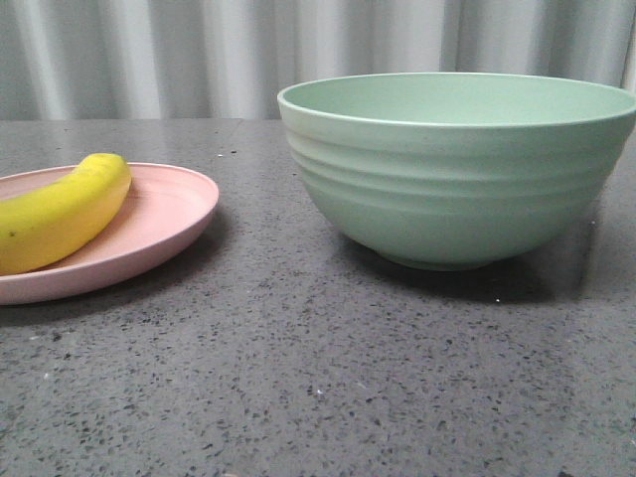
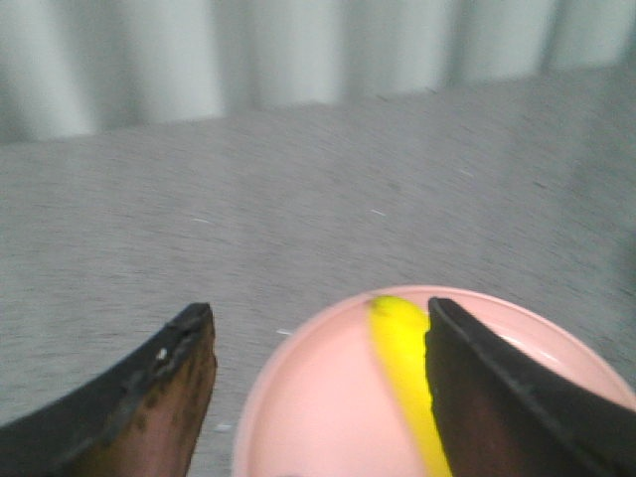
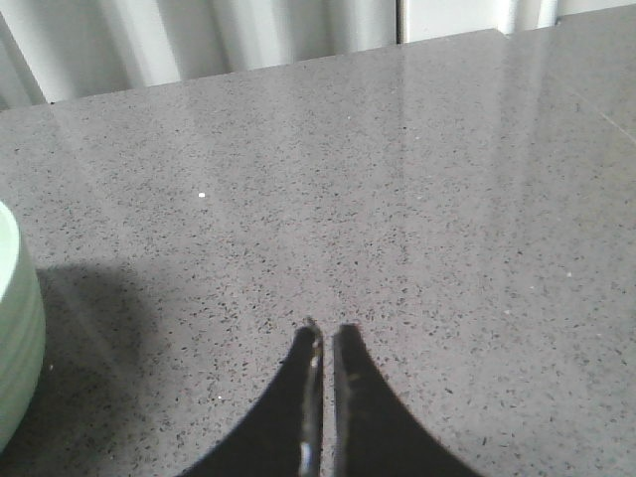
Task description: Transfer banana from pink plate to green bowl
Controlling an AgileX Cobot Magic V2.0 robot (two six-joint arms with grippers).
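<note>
The banana (image 1: 62,212) lies on the pink plate (image 1: 169,214) at the left of the front view. The green bowl (image 1: 459,164) stands upright at the right, apart from the plate. No gripper shows in the front view. In the left wrist view my left gripper (image 2: 320,316) is open above the pink plate (image 2: 318,397); the banana (image 2: 402,363) lies beside one finger, partly hidden by it. In the right wrist view my right gripper (image 3: 326,329) is shut and empty over bare table, with the bowl's ridged wall (image 3: 15,333) off to one side.
The grey speckled table (image 1: 298,378) carries the plate and the bowl. A pale pleated curtain (image 1: 199,50) hangs behind the table's far edge.
</note>
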